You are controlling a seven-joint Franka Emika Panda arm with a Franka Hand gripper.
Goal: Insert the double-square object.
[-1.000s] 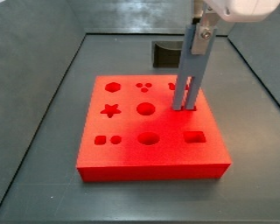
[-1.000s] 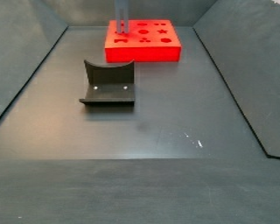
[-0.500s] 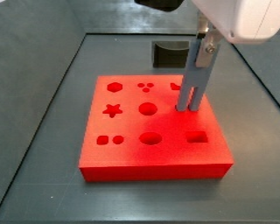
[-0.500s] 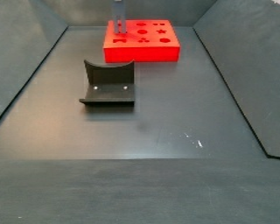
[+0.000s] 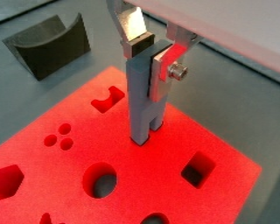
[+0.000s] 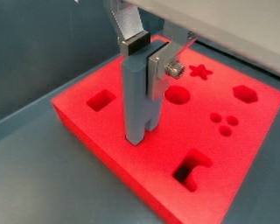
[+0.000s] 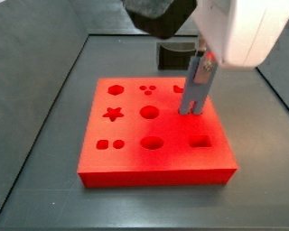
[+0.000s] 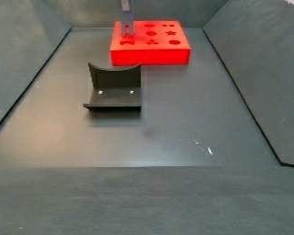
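Observation:
The double-square object (image 7: pixel 197 88) is a long grey-blue bar standing upright on the red board (image 7: pixel 135 135), near its right edge. My gripper (image 7: pixel 202 61) is shut on the bar's upper part. Both wrist views show the bar (image 5: pixel 146 101) (image 6: pixel 139 101) clamped between the silver fingers (image 5: pixel 133 37) of the gripper (image 5: pixel 150 59) (image 6: pixel 149 61). Its split lower end is sunk into the board between the notched hole and the square hole. I cannot tell how deep it sits. The far side view shows the bar (image 8: pixel 125 30) over the board (image 8: pixel 156 57).
The board (image 6: pixel 108 150) has several shaped holes: star, hexagon, circles, squares. The dark fixture (image 8: pixel 113 88) stands on the grey floor, apart from the board, and shows half hidden behind the arm (image 7: pixel 172 56). Grey walls enclose the floor.
The gripper and arm have come lower over the board. The bar's lower end has sunk into the holes on the board's right side.

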